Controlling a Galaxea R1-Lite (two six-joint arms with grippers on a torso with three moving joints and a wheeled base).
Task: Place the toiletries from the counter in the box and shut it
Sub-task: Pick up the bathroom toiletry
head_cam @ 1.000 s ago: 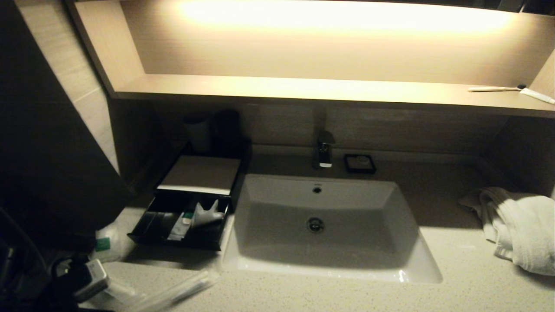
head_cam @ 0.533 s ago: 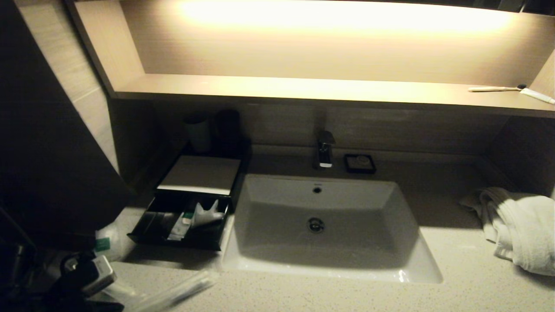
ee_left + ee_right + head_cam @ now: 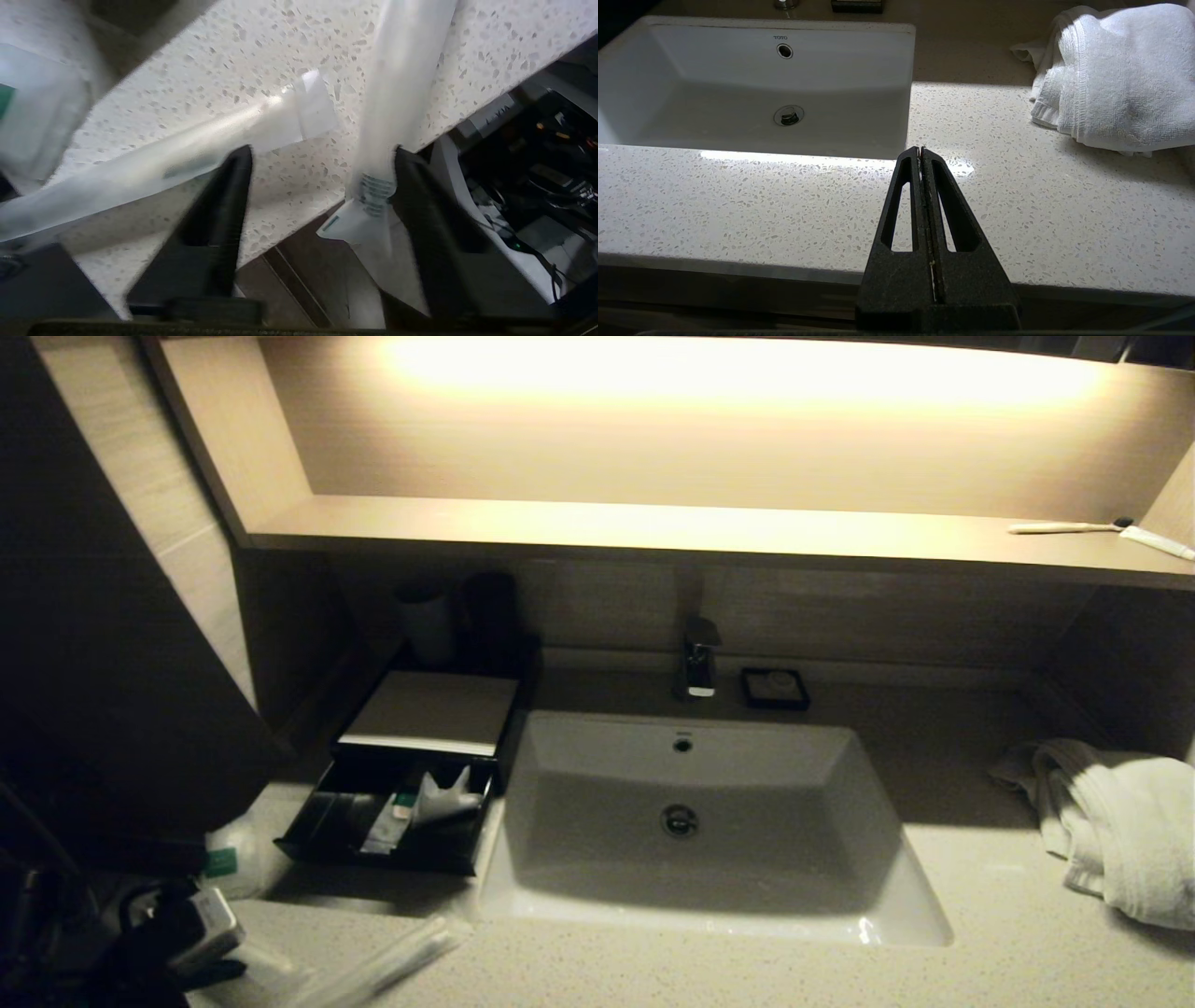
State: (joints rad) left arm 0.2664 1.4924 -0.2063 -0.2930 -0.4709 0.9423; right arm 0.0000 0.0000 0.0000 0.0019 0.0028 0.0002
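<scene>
The speckled counter [image 3: 980, 952] carries a sunken sink [image 3: 691, 821], black box [image 3: 411, 775], white towel [image 3: 1120, 831] and wrapped toiletries [image 3: 383, 961].

Dim bathroom desk with a white rectangular ceramic sink [image 3: 700, 821].
A black open-drawer box [image 3: 392, 803] holding white sachets sits left of it; clear plastic-wrapped toiletries [image 3: 373, 966] lie near the left gripper [image 3: 201, 943]; a white folded towel [image 3: 1120, 831] rests at right.

Head looks down; wrists close; only the right shows sink [image 3: 691, 821].

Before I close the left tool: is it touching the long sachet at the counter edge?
Cannot tell. In the left wrist view the open left tool straddles the long sachet, whose side meets one finger, but motion blur hides whether they touch.
</scene>
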